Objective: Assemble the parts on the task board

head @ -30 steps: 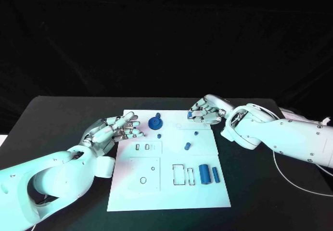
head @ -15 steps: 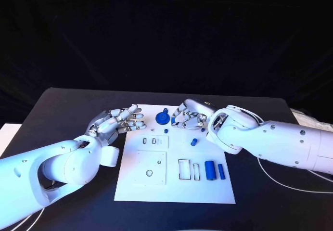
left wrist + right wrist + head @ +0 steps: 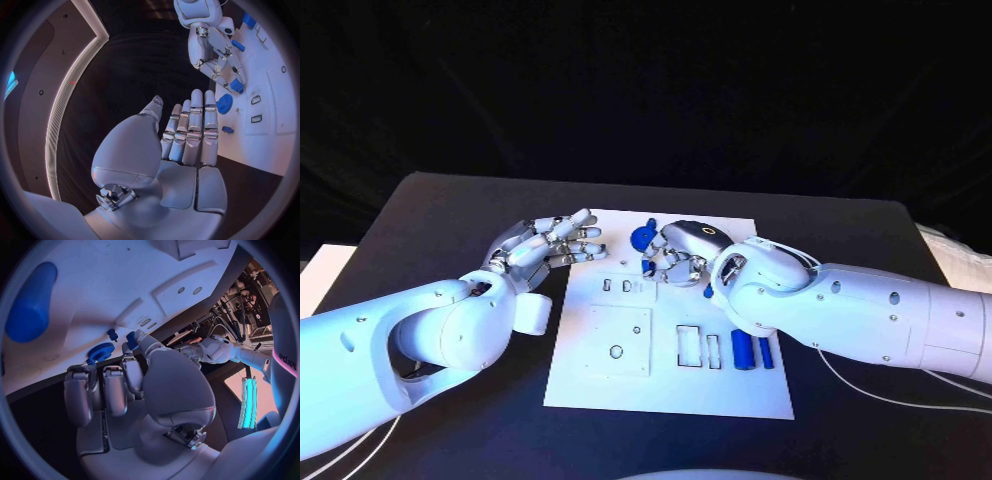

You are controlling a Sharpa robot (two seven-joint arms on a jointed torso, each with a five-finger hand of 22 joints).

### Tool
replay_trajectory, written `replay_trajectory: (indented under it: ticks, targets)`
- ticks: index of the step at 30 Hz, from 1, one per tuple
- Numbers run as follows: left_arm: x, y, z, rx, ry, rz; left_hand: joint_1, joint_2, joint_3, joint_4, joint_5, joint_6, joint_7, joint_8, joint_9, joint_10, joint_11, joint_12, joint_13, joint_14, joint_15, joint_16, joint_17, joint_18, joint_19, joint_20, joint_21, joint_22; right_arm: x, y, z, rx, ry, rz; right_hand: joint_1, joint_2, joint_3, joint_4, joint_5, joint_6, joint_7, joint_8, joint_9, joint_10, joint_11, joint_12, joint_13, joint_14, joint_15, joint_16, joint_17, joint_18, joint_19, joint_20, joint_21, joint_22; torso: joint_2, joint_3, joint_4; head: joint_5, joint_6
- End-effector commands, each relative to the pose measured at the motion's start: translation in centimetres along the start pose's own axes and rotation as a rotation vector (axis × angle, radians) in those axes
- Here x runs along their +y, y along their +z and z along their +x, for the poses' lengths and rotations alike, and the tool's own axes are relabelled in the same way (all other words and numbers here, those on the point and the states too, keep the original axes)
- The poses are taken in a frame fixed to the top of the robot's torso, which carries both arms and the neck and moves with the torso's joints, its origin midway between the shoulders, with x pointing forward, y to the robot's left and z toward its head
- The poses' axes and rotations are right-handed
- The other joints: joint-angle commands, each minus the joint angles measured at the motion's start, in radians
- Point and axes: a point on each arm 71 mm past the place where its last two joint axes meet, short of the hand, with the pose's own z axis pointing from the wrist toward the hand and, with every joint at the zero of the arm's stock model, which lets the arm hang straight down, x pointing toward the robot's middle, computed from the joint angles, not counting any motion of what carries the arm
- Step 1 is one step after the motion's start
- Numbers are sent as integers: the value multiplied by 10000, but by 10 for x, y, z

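The white task board (image 3: 668, 385) lies in the middle of the black table. My right hand (image 3: 681, 256) hovers over the board's far part, fingers curled, pinching a small blue part (image 3: 236, 86) at its fingertips (image 3: 132, 338). A blue gear (image 3: 643, 237) stands just beside that hand, also visible in the wrist views (image 3: 224, 103) (image 3: 100, 351). A small blue peg (image 3: 227, 129) sits near the gear. My left hand (image 3: 554, 244) is held at the board's far left corner, fingers spread and straight, holding nothing. Two blue cylinders (image 3: 741, 348) (image 3: 763, 350) lie in the board's right part.
Several empty slots and holes (image 3: 689, 345) mark the board's near half. Another blue piece (image 3: 708, 291) shows partly under my right wrist. A white cable (image 3: 877, 390) trails on the table on the right. Black table surface (image 3: 430, 220) surrounds the board.
The camera has shifted. My right hand has carried the small blue part from the board's far right edge leftward to beside the blue gear. The left hand stays open at its corner.
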Motion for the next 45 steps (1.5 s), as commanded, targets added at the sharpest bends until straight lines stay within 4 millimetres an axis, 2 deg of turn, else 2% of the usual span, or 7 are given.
replay_trajectory:
  ticks: [1, 20, 41, 45]
  targets:
    - [-1, 0, 2, 193, -87, 147, 23, 105, -7, -31, -19, 39, 0, -45, -3, 86, 4, -41, 10, -77, 14, -62, 10, 116, 95, -7, -53, -10, 2, 2, 3, 8, -411, 130, -30, 89, 41, -3, -64, 227, -182, 3, 13, -21, -64, -46, 585, 788, -47, -33, 1357, -96, 130, -57, -17, 1133, -7, 4, -1, 28, -54]
    - [-1, 0, 4, 251, -113, 116, 23, 105, -7, -31, -19, 39, 0, -45, -3, 86, 4, -41, 10, -77, 14, -62, 10, 116, 95, -7, -53, -10, 12, 2, 21, 624, -338, -86, -132, 66, 29, 31, -94, 205, -170, -27, 9, -26, -55, -70, 579, 782, -44, -59, 1328, -89, 114, -62, -33, 1100, -6, 13, -8, 88, -168]
    - [-1, 0, 4, 253, -120, 102, 23, 105, -7, -31, -19, 39, 0, -45, -3, 86, 4, -41, 10, -77, 14, -62, 10, 116, 95, -7, -53, -10, 12, -2, 26, 987, -411, -91, -209, 12, 10, 42, -116, 164, -155, -67, -1, -49, -45, -132, 553, 774, -39, -91, 1289, -78, 86, -62, -55, 1051, -4, 12, -10, 44, -208]
    - [-1, 0, 4, 252, -119, 99, 23, 105, -7, -31, -19, 39, 0, -45, -3, 86, 4, -41, 10, -77, 14, -62, 10, 116, 95, -7, -53, -10, 11, -2, 26, 966, -426, -43, -309, -77, -12, 59, -94, -5, -88, -189, -42, -138, 2, -352, 446, 740, -9, -209, 1143, -55, 25, -50, -102, 946, -6, 11, -4, 37, -214]
